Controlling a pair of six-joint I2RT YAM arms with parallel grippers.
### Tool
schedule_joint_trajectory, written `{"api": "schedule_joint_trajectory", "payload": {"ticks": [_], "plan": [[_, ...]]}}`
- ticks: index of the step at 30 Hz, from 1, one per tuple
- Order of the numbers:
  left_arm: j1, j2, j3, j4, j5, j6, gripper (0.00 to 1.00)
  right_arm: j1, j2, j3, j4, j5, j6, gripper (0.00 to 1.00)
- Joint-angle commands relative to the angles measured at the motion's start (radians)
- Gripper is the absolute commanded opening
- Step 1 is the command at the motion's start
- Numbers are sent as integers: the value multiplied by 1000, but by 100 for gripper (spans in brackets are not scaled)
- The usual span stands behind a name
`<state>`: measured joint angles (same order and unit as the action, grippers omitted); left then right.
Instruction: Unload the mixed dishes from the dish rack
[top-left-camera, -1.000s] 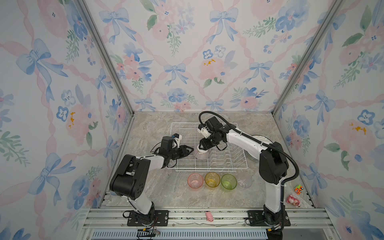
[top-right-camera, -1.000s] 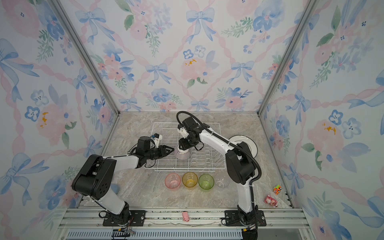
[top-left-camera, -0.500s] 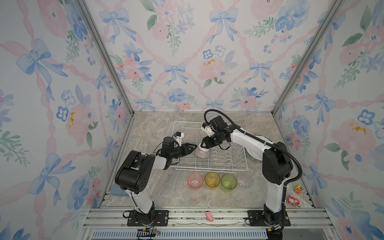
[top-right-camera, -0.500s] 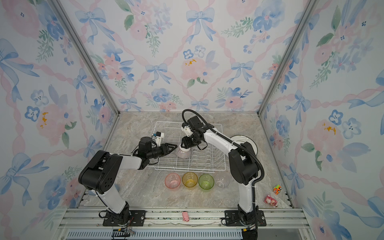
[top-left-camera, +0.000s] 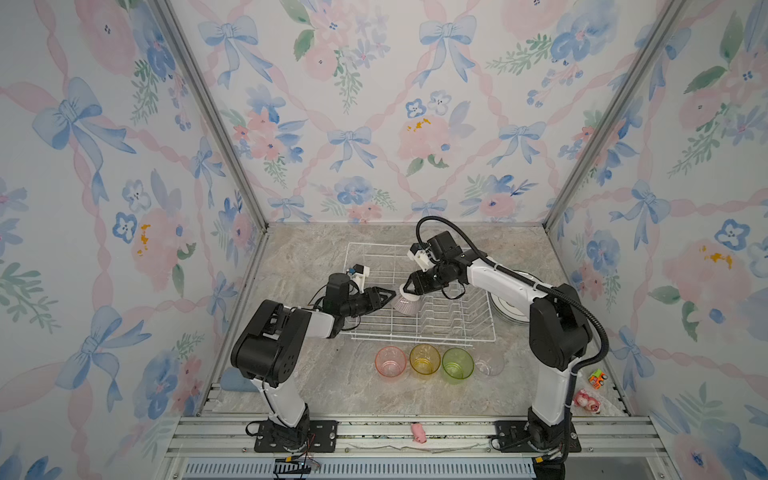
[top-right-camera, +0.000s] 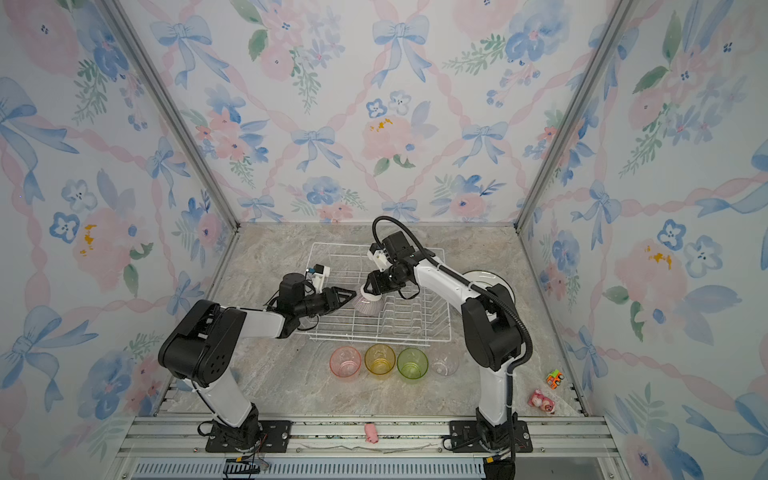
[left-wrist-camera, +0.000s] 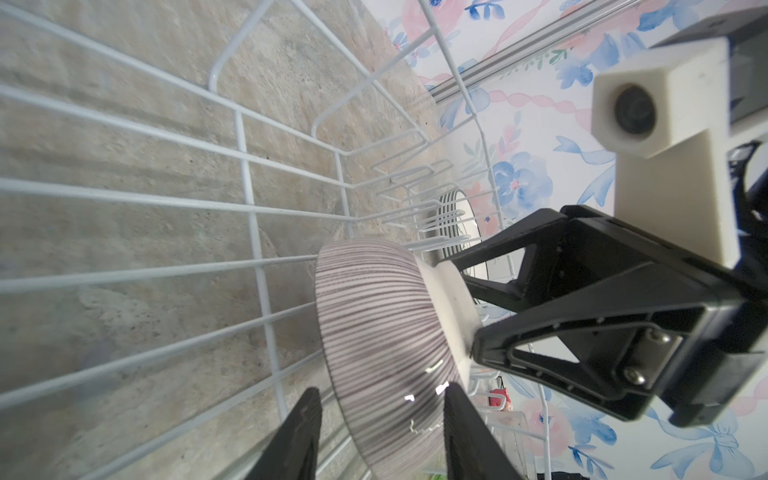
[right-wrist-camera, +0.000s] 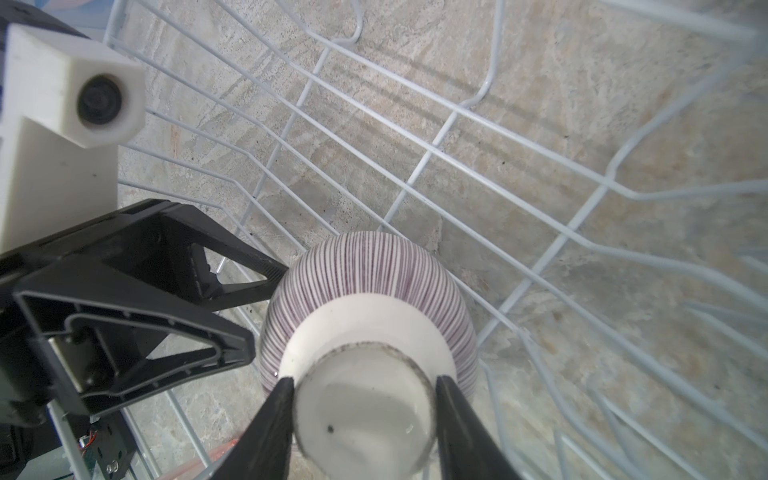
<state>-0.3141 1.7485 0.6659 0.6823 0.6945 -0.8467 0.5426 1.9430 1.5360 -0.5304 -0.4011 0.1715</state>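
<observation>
The pink-striped bowl (top-left-camera: 405, 305) (top-right-camera: 368, 306) hangs upside down and tilted over the left part of the white wire dish rack (top-left-camera: 424, 337) (top-right-camera: 382, 338). My right gripper (top-left-camera: 409, 289) (right-wrist-camera: 361, 384) is shut on its white foot (right-wrist-camera: 361, 411). From the left, my left gripper (top-left-camera: 392, 296) (left-wrist-camera: 382, 399) stands open, its fingers straddling the bowl's rim (left-wrist-camera: 374, 324). One finger is against the striped wall and the other stands clear of it. Pink (top-left-camera: 390, 363), yellow (top-left-camera: 424, 360), green (top-left-camera: 458, 363) and clear (top-left-camera: 489, 365) tumblers stand in a row before the rack. White plates (top-left-camera: 509, 307) are stacked on the table to its right.
Upright divider prongs (top-left-camera: 444, 316) fill the rack's right half. Two small toys (top-left-camera: 597, 378) (top-left-camera: 586, 402) lie at the front right corner. A pink toy (top-left-camera: 419, 432) sits on the front rail. Flowered walls close in three sides.
My left gripper has edged to the right until its fingers reach round the bowl's rim. The right gripper keeps the bowl almost in the same place.
</observation>
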Motion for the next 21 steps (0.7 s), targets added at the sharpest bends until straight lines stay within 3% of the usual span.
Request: {"api": "schedule_joint_trajectory", "payload": {"ticks": [1, 14, 21], "plan": [[0, 47, -37, -181, 16, 41, 45, -26, -15, -33, -1, -1, 19, 21], [-68, 93, 64, -150, 42, -9, 44, -41, -19, -68, 41, -39, 24, 20], [-86, 136, 61, -9, 45, -92, 42, -44, -12, -88, 63, -65, 29, 19]]}}
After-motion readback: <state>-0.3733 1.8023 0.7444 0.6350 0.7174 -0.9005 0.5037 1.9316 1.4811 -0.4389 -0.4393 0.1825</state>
